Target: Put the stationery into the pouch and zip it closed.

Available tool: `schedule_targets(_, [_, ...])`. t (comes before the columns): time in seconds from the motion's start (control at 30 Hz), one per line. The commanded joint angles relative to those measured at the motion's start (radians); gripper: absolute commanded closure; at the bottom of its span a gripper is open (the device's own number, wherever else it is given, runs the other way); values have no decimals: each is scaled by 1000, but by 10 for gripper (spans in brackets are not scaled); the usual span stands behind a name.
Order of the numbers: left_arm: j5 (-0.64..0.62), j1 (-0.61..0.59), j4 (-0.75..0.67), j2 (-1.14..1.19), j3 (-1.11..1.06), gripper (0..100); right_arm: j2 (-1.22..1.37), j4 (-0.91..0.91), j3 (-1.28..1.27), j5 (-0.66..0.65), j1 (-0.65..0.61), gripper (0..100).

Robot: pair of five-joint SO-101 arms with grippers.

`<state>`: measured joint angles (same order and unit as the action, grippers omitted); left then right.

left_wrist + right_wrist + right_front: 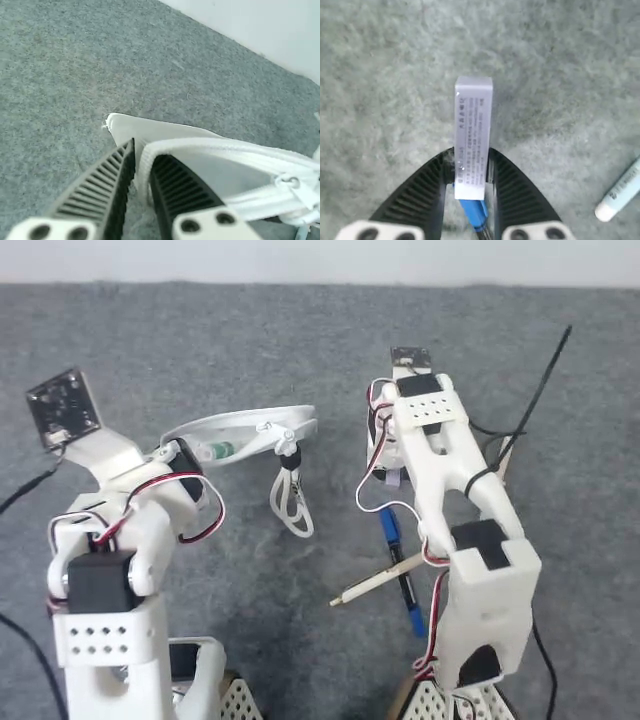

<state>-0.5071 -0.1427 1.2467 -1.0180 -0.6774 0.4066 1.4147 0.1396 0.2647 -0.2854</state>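
- Nearest, a slim wooden pencil (375, 585) and a blue pen (390, 528) lie crossed on the fuzzy grey carpet (250, 340).
- The right gripper (470, 155) has its ribbed black fingers clamped on a small lilac box (474, 125), which sticks out lengthwise.
- Farther left, the left gripper (142, 150) pinches the rim of the white fabric pouch (220, 167), which lies left to right.

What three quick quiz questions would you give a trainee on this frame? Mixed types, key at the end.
1. True or false: the left gripper is shut on the rim of the pouch.
2. What does the right gripper hold? A) scissors B) a ruler C) a small box
3. Fill in: the blue pen and the pencil lie ___ the pouch (inside/outside).

Key: 1 true; 2 C; 3 outside.
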Motion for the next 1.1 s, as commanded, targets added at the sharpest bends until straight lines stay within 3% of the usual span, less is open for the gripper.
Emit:
schedule_targets(0.0, [-14,-6,-37,-5,16,991,-114,85,34,6,-12,992])
schedule_targets(0.6, [-14,-6,-35,-5,15,991,-99,216,26,-2,-12,992])
schedule_targets(0.8, [-14,-6,-37,-5,15,991,-33,156,34,-224,-16,988])
schedule_targets(1.0, [-12,-6,-37,-5,15,991,-30,150,46,-173,-21,981])
schedule_targets(1.07, [-12,-6,-37,-5,15,991,-24,151,64,-150,-19,931])
